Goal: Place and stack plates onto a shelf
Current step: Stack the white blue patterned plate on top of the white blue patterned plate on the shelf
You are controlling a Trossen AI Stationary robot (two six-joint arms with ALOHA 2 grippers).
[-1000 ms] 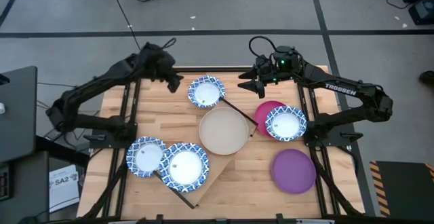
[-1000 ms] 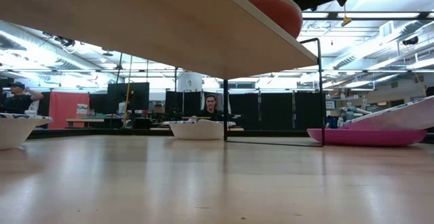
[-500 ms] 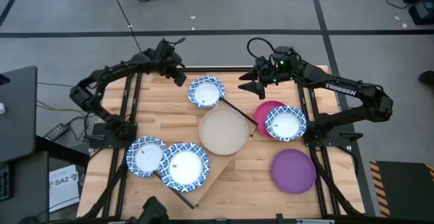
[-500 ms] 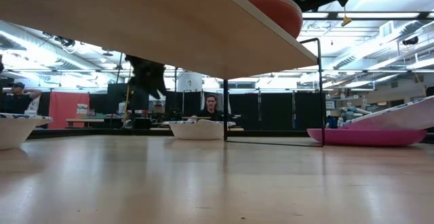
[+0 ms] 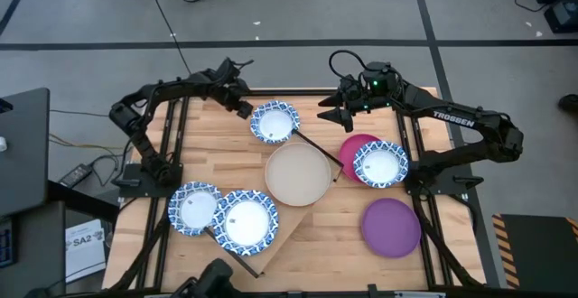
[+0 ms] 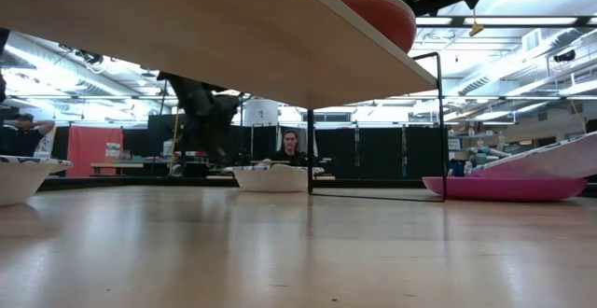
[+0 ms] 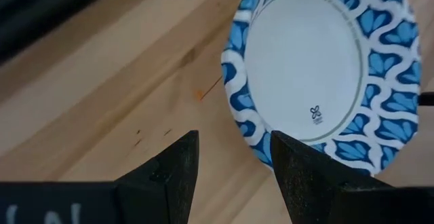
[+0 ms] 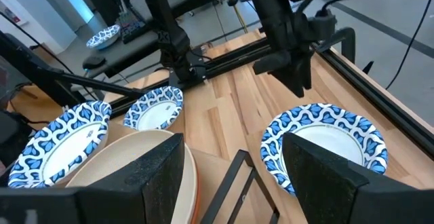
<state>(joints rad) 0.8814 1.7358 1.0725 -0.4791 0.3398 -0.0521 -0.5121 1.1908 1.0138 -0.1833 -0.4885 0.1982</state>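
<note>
A: Where is the left gripper [image 5: 242, 107] being held?

B: It is being held over the far edge of the table [image 5: 217, 144], just beside the far blue-rimmed plate [image 5: 275, 122]. In the left wrist view its fingers [image 7: 175, 164] are being kept spread, with the rim of that plate [image 7: 325, 61] lying just past one fingertip; nothing is being pinched.

A: And the right gripper [image 5: 329, 115]?

B: It is being held over the far end of the shelf [image 5: 316, 144], near the table's far edge. Its fingers [image 8: 159, 166] are being kept apart in the right wrist view, and nothing is being gripped between them.

A: How is the shelf being loaded?

B: The shelf is lying slantwise across the table, from the far middle toward the near left corner. A beige plate [image 5: 297, 173] is being carried at its middle, with its underside looking orange in the low view. A blue-rimmed plate [image 5: 246, 219] is being carried at its near end.

A: Which plates are resting on the table itself?

B: One blue-rimmed plate [image 5: 193, 207] is sitting near the left edge, beside the shelf's near end. By the right edge, a magenta plate [image 5: 354, 147] is being overlapped by another blue-rimmed plate [image 5: 380, 164], which is sitting tilted on it. A purple plate [image 5: 392, 227] is lying toward the near right corner.
</note>
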